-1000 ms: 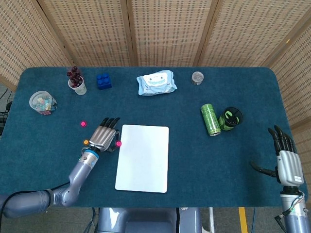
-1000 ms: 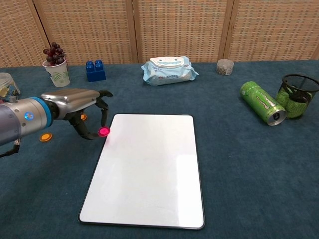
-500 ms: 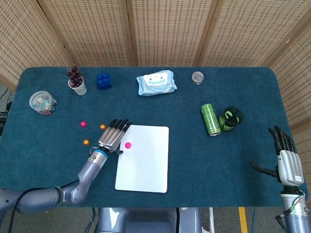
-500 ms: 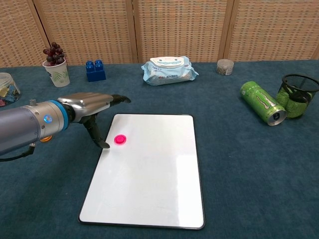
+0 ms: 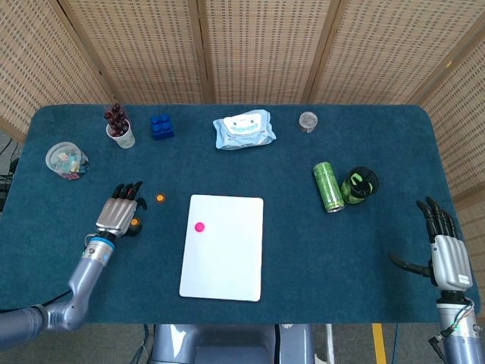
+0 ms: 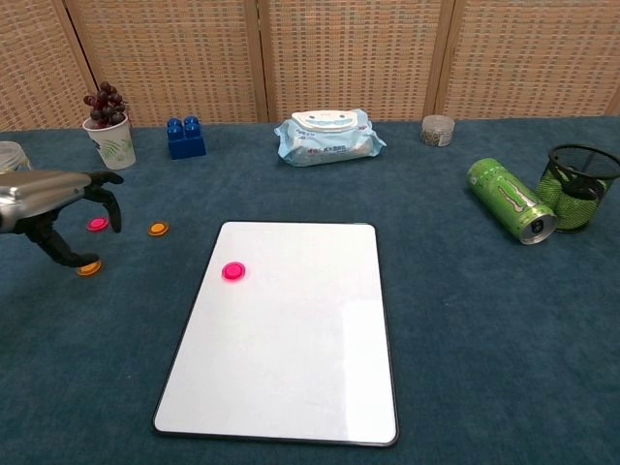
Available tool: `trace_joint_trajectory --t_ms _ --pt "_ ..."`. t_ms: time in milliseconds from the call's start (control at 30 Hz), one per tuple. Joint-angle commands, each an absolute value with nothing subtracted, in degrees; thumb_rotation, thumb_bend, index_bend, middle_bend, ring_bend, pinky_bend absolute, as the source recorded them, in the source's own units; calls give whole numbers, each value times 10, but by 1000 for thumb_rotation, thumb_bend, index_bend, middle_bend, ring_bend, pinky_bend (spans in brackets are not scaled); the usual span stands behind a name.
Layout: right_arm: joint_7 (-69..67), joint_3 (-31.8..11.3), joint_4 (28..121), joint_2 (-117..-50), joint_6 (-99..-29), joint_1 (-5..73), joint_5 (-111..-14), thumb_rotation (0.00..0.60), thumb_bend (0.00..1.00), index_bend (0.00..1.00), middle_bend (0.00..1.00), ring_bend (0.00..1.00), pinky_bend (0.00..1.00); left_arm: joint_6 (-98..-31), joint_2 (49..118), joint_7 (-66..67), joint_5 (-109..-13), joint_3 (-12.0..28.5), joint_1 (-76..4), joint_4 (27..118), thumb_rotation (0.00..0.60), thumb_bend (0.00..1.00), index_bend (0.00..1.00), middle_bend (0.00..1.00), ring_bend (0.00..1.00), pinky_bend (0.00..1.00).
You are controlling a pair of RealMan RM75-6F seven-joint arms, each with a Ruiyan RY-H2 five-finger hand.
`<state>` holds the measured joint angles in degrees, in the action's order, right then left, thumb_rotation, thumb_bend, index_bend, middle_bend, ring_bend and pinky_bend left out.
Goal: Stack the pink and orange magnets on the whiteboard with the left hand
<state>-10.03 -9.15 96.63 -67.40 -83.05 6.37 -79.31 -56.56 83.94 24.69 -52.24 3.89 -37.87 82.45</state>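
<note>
Hovering with fingers curled, apparently empty, the left hand [image 6: 48, 203] nears an orange magnet [image 6: 89, 268]; pink magnet [image 6: 232, 271] sits on whiteboard [image 6: 291, 368]

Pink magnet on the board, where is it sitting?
In both views the pink magnet sits on the whiteboard, near its upper left corner, well apart from the left hand.

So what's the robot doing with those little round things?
It's stacking magnets on the whiteboard. One pink magnet already sits on the board. The left robot hand is over by an orange magnet on the table, fingers around it but not plainly gripping. The right robot hand rests open, away from everything.
</note>
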Motion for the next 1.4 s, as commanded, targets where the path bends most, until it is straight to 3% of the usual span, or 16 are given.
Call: trace_joint_trajectory --t_ms 33,633,1200,1400 --pt "-100 -92 967 -674 -830 64 -792 600 105 0 0 0 0 -555 828 200 -554 25 -357 797 600 325 374 0 0 0" --pt "-99 -91 969 -672 -827 64 -791 600 105 0 0 0 0 -521 860 134 -593 34 -346 719 600 319 374 0 0 0" --pt "-102 -91 970 -670 -825 64 -789 600 105 0 0 0 0 -501 893 149 -598 44 -352 685 600 321 377 0 0 0" --pt "-103 -91 971 -670 -824 64 -789 600 105 0 0 0 0 -498 899 152 -598 46 -350 680 600 348 456 0 0 0"
